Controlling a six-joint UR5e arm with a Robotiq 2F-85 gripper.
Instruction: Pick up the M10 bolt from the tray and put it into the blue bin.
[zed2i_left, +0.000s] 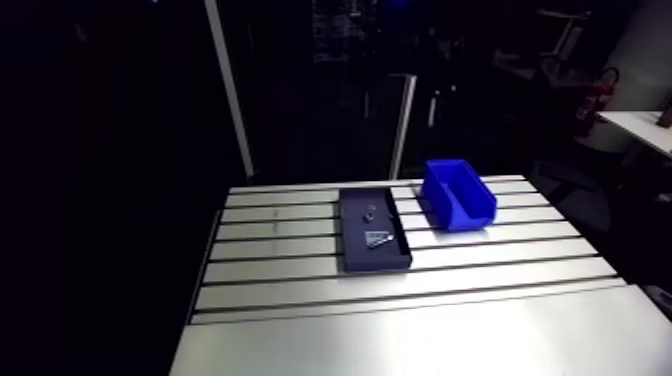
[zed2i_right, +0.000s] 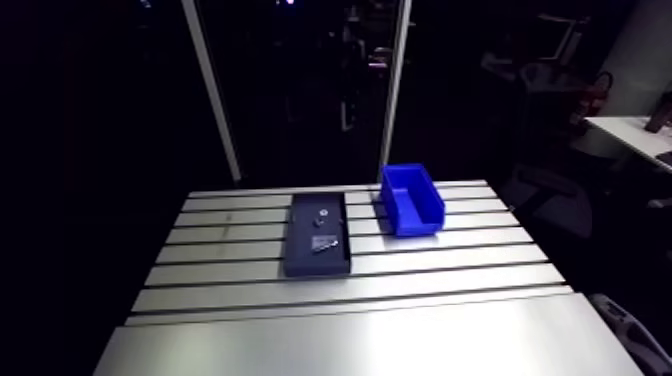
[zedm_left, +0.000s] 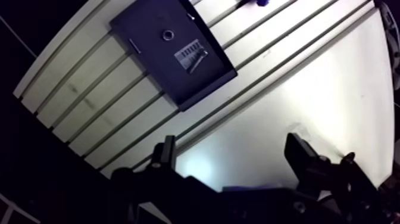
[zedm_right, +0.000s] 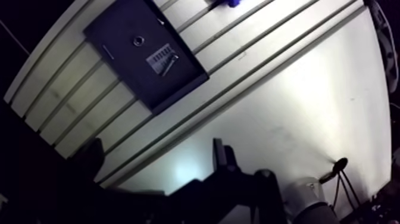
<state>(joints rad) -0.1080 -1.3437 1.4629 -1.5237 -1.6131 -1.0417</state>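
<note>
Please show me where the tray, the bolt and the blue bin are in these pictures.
tray (zed2i_left: 388, 253): arm view, bare floor near its front wall.
bolt (zedm_left: 200, 59): wrist view, middle of its length.
blue bin (zed2i_left: 455, 188): arm view, its bare inside floor.

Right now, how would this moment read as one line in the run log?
gripper open, empty, over table apart from tray | bolt in tray | blue bin beside tray | pick not yet done
</note>
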